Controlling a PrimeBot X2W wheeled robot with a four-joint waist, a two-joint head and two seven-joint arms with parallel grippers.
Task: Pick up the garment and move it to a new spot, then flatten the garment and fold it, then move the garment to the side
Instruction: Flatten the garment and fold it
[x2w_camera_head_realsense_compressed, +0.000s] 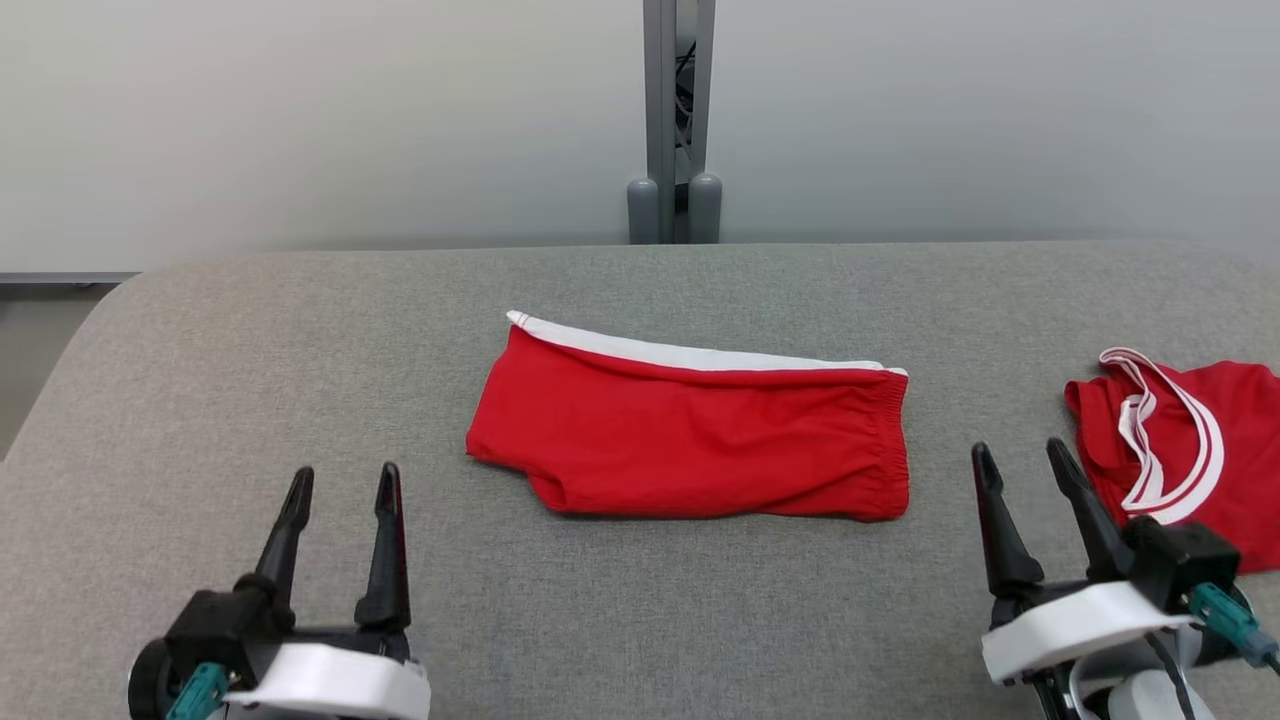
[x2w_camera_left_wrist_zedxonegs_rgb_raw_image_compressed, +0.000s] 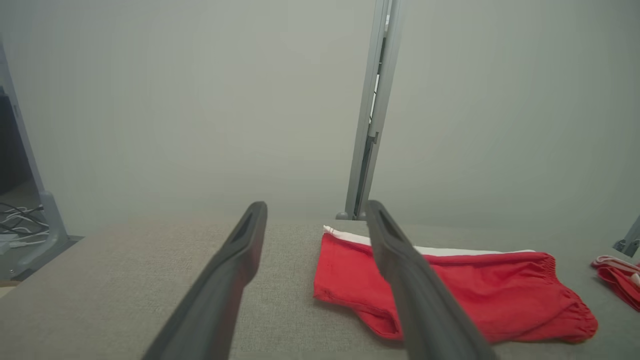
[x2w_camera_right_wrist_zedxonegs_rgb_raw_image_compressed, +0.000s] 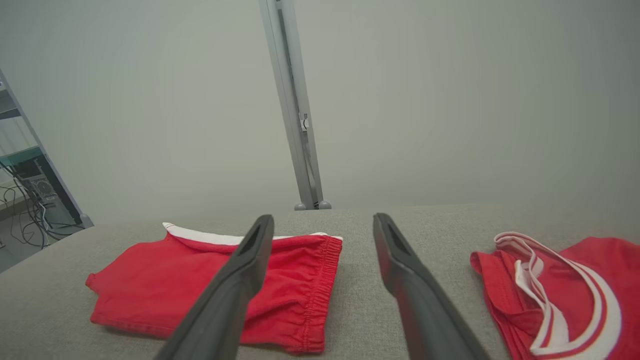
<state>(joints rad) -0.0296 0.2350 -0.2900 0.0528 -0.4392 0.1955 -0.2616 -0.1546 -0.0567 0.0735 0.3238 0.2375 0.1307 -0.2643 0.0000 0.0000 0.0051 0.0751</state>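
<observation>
Head view: red-and-white top (x2w_camera_head_realsense_compressed: 1185, 440) just beside right gripper (x2w_camera_head_realsense_compressed: 1020, 450)

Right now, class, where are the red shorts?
In the head view, the red shorts lie central on the grey table, left of the other red garment.

A grey cloth-covered table (x2w_camera_head_realsense_compressed: 300, 330) with rounded corners carries two red garments. Folded shorts (x2w_camera_head_realsense_compressed: 690, 440) with a white stripe along the far edge lie flat near its middle. A shirt (x2w_camera_head_realsense_compressed: 1235, 420) with white trim lies well apart toward its right side.
</observation>
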